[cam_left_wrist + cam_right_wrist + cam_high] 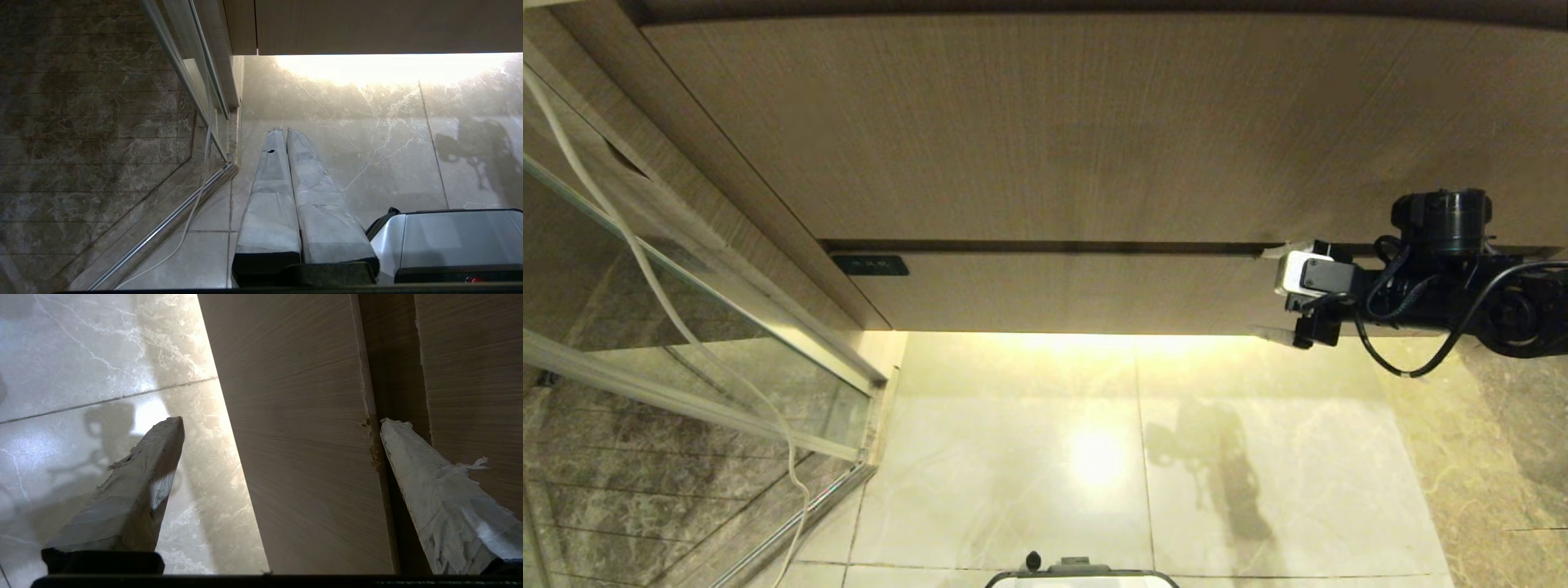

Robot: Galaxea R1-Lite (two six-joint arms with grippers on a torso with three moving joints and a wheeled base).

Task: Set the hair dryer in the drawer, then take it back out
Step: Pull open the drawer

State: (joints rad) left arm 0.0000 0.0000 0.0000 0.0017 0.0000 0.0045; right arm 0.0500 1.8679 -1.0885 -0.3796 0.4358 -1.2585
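The drawer (1078, 290) is pushed in, showing only its low wood-grain front with a small black label (870, 265) at its left corner. My right gripper (1272, 291) is open at the front's right end. It straddles the drawer front (302, 457): one taped finger (408, 457) lies in the dark gap above the front, and the other finger (155, 457) hangs below its lower edge over the floor. The hair dryer is out of view. My left gripper (284, 131) is shut on nothing and parked low over the floor.
A taller wood-grain panel (1094, 131) stands above the drawer. A glass shower door (686, 327) with a metal rail is at the left, and a pale cord (645, 269) hangs along it. Glossy marble floor (1029, 457) lies below, with my base (1082, 576) at the near edge.
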